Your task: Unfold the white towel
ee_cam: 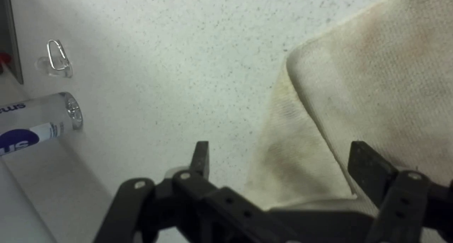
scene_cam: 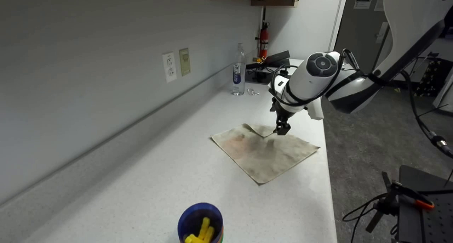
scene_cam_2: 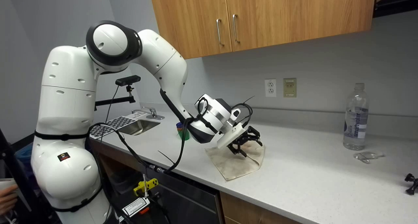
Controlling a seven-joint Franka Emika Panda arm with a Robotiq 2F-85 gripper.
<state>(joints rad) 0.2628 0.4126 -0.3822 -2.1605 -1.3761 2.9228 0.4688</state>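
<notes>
Speckled surface (scene_cam: 170,165) ahead; on it the towel (scene_cam: 263,156), cut off at three o'clock in the wrist view, one corner folded over; jaws there, wide apart, gripping nothing; whether touching, I can't tell.

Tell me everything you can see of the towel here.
The off-white towel looks like woven cloth, with brownish and reddish stains. It lies mostly flat on the speckled countertop, close to the front edge, one corner folded inward over the rest. In the wrist view, the open claw spans that corner; whether they touch, I cannot tell.
</notes>
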